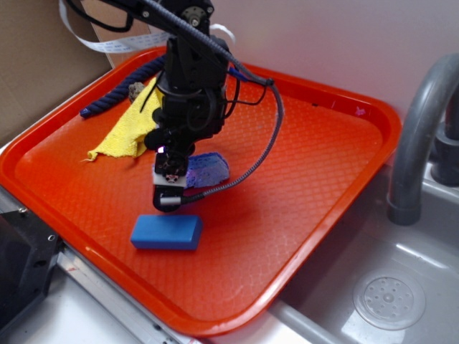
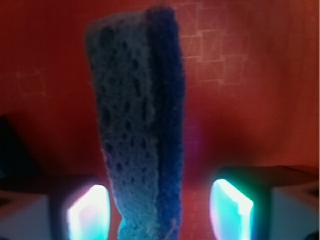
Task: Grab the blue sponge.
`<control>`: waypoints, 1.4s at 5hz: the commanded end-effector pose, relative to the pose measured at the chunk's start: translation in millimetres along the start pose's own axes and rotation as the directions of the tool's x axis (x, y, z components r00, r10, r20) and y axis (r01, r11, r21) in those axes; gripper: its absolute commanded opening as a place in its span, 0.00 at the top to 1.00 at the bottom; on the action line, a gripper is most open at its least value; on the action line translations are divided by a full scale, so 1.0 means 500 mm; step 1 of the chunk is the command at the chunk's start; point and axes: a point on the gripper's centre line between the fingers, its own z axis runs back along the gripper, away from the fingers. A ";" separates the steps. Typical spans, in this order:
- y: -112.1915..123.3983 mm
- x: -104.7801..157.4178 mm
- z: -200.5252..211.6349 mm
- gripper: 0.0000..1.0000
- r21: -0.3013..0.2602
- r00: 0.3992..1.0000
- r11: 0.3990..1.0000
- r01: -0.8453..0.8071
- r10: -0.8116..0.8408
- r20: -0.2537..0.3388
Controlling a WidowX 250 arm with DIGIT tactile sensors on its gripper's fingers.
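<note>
Orange plastic tray with textured floor [image 1: 308,165], on the counter beside a grey sink [image 1: 401,287]. Contents:
- pale periwinkle-blue porous sponge with darker scrub layer [image 2: 137,130], near tray centre, standing on edge between the claw [image 1: 168,192] fingers [image 2: 90,212]; neither pad touches it, the claw is wide open, not clamped;
- smooth bright blue rectangular block [image 1: 166,232], at 6 o'clock, just beside the claw;
- yellow cloth [image 1: 133,129], 10 o'clock;
- dark blue rope [image 1: 118,89], 11 o'clock.
</note>
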 end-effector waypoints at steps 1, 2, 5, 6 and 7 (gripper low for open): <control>-0.022 0.000 0.009 1.00 0.014 0.999 1.000 -0.007 0.007 0.032; -0.025 0.002 0.010 1.00 0.019 0.999 1.000 -0.015 0.015 0.036; 0.034 -0.104 0.223 1.00 -0.020 0.909 0.930 -0.368 0.364 0.203; 0.055 -0.146 0.285 1.00 -0.088 0.856 0.909 -0.407 0.413 0.312; 0.062 -0.167 0.313 1.00 -0.109 0.790 0.855 -0.507 0.511 0.338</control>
